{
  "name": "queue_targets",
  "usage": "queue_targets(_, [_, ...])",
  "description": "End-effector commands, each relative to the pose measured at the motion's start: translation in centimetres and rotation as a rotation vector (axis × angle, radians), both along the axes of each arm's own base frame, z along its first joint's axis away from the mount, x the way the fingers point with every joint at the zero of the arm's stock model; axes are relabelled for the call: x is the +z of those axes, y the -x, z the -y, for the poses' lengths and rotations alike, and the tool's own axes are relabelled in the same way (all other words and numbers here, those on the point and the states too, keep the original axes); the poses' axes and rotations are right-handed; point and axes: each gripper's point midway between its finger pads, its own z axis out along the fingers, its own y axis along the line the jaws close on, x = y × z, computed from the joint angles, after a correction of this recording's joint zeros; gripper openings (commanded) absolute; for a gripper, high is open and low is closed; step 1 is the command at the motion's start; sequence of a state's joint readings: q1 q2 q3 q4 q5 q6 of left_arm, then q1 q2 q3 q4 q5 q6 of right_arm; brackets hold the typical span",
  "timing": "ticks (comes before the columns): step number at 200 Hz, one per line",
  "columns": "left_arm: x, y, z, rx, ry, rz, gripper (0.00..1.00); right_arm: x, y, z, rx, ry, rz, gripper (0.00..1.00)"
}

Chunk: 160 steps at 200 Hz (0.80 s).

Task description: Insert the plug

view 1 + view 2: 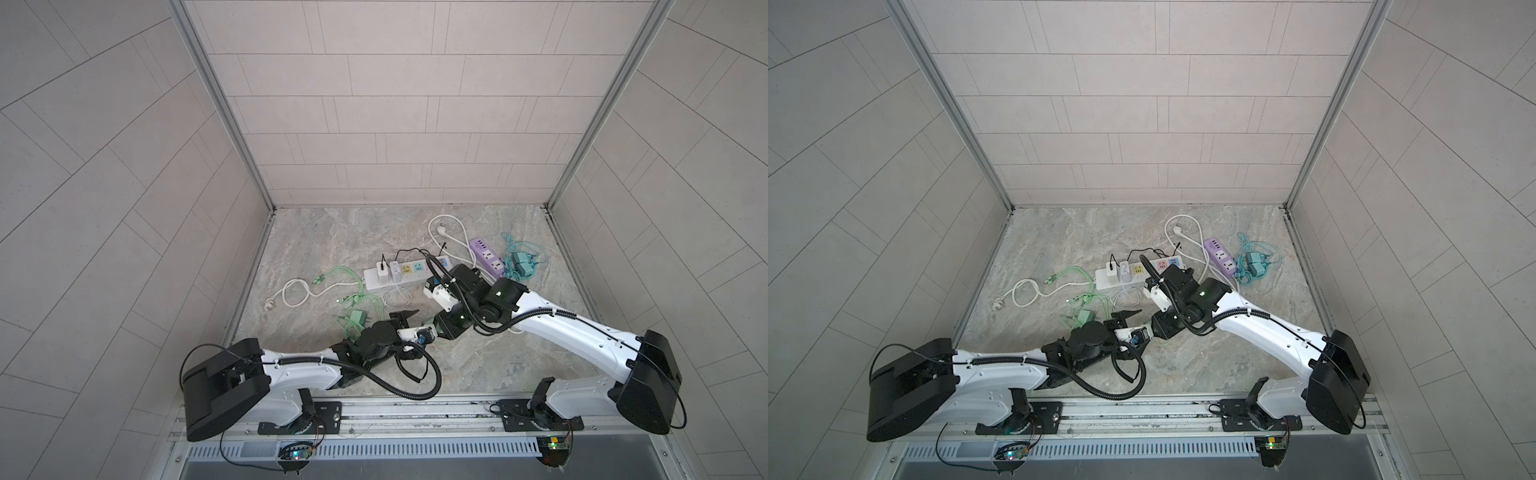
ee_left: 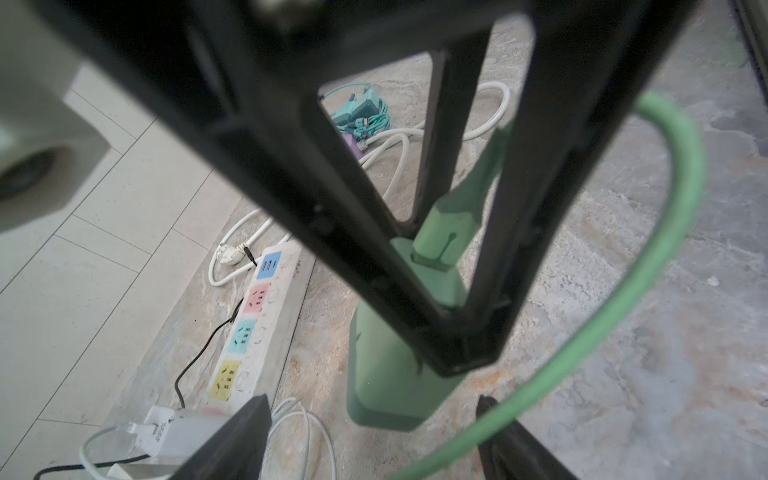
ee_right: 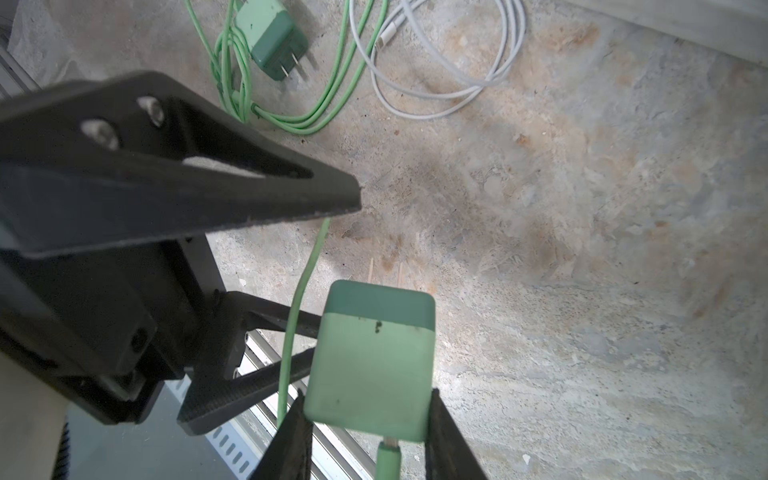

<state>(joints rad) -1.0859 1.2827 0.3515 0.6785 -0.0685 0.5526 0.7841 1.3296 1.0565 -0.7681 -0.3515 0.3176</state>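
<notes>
Where tiled walls (image 1: 395, 104) end, the seemingly stained tabletop (image 1: 332, 241) bears a power strip (image 1: 409, 271).

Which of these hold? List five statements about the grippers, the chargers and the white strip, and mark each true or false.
1. The right gripper is shut on a green charger. True.
2. The left gripper is clamped on that charger too. False: it stands open beside it, not closed on it.
3. A green cable is plugged into the held charger. True.
4. The white strip has nothing plugged in. False: two white chargers sit in one end.
5. A second green charger lies loose, unplugged. True.
</notes>
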Motion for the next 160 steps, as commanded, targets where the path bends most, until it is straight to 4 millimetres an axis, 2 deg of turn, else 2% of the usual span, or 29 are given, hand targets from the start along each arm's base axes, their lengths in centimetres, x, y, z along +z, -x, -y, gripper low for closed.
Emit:
queue_targets(1, [3.2, -0.1, 0.7, 0.000, 0.089, 0.057, 0.82, 1.2, -0.3, 0.0, 0.011, -0.009, 0.035, 0.22])
queue_targets(26, [3.5, 0.2, 0.6, -0.012, 0.086, 0.048, 0.78, 1.5, -0.3, -0.2, 0.008, -0.023, 0.031, 0.22])
queue_targets(45, [2.9, 0.2, 0.8, -0.021, 0.064, 0.041, 0.74, 1.8, -0.2, -0.6, 0.011, -0.044, 0.024, 0.22])
queue_targets(92, [1.6, -0.2, 1.6, -0.025, 0.045, 0.036, 0.71, 2.2, -0.1, -0.8, 0.011, -0.071, 0.025, 0.22])
queue_targets(160, [3.6, -0.4, 2.0, -0.020, 0.118, 0.054, 0.64, 2.4, 0.1, -0.9, 0.010, -0.087, 0.025, 0.22])
